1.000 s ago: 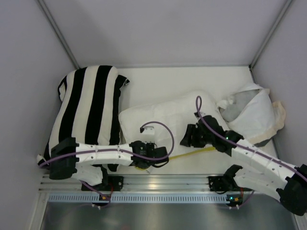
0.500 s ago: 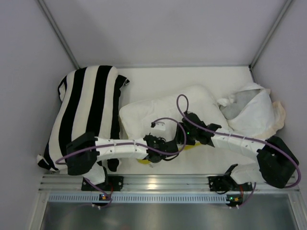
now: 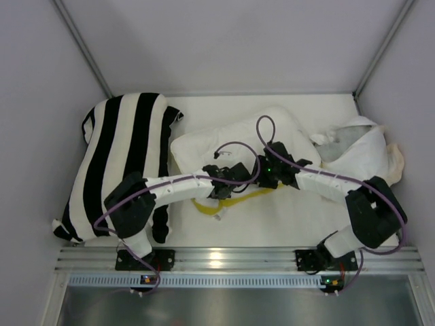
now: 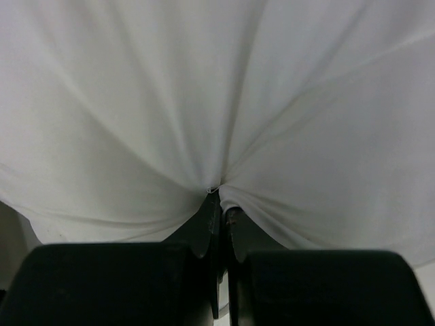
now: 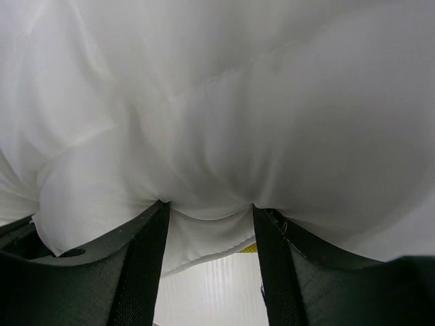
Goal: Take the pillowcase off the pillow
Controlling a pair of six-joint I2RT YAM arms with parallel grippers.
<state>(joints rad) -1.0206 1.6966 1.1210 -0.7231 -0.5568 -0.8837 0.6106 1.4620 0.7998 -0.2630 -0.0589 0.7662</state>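
The pillow (image 3: 234, 139) lies plump and white in the middle, and its yellow band (image 3: 234, 199) shows at its near edge. My left gripper (image 3: 228, 182) is at that near edge. In the left wrist view it (image 4: 219, 201) is shut on a pinch of the pillow's white fabric (image 4: 217, 102). My right gripper (image 3: 268, 171) sits just to its right. In the right wrist view it (image 5: 211, 212) is open, with its fingers (image 5: 144, 238) pressed into the pillow (image 5: 224, 122) and a fold bulging between them. The pillowcase (image 3: 360, 153) lies crumpled at the right, off the pillow, cream-white with some grey showing.
A black-and-white striped cushion (image 3: 122, 156) lies at the left, touching the pillow's left end. Grey walls close in the left, back and right. The metal rail (image 3: 217, 258) with the arm bases runs along the near edge.
Both grippers have moved back with the pillow and closer together. The right arm swung left. The pillow's near edge has been pushed back.
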